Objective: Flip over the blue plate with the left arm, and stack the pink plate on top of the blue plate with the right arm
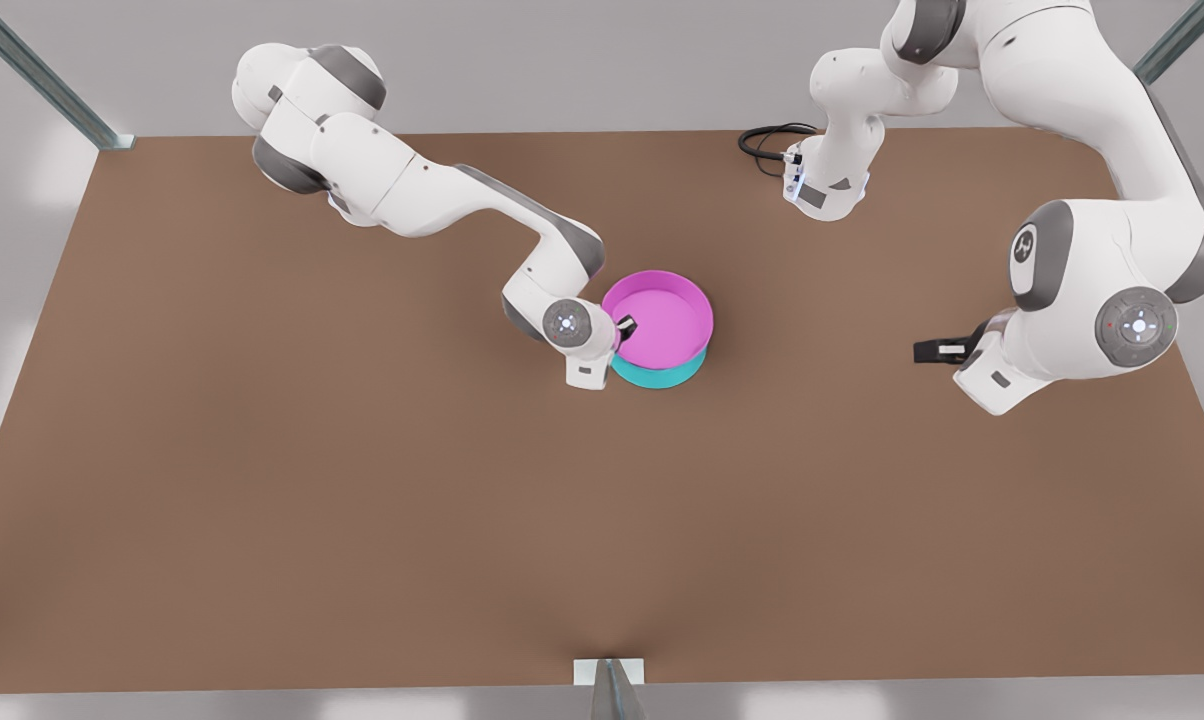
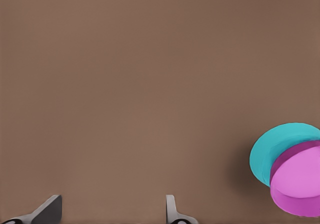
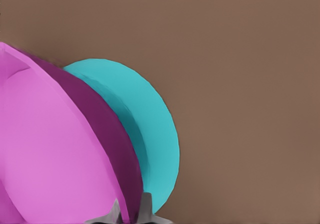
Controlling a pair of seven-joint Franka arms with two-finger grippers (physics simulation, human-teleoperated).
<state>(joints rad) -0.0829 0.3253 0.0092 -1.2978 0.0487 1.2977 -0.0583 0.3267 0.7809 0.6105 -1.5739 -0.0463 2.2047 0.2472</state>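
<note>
Plates first, front view: I see the round magenta-pink plastic plate (image 1: pixel 659 318) held just over the round turquoise plastic plate (image 1: pixel 659 375), which lies mid-table on the brown table (image 1: pixel 262 480). My right gripper (image 1: pixel 626 327) pinches the pink rim on the front view's left side. My left gripper (image 1: pixel 924 351) waits well apart toward the front view's right.

Left wrist view: left gripper fingers (image 2: pixel 49 210) spread, nothing between them, over bare table; both plates (image 2: pixel 280 151) off to one side.

Right wrist view: fingers (image 3: pixel 146 206) clenched on the pink plate's (image 3: pixel 50 159) rim, and the turquoise plate (image 3: pixel 145 129) shows beyond.
</note>
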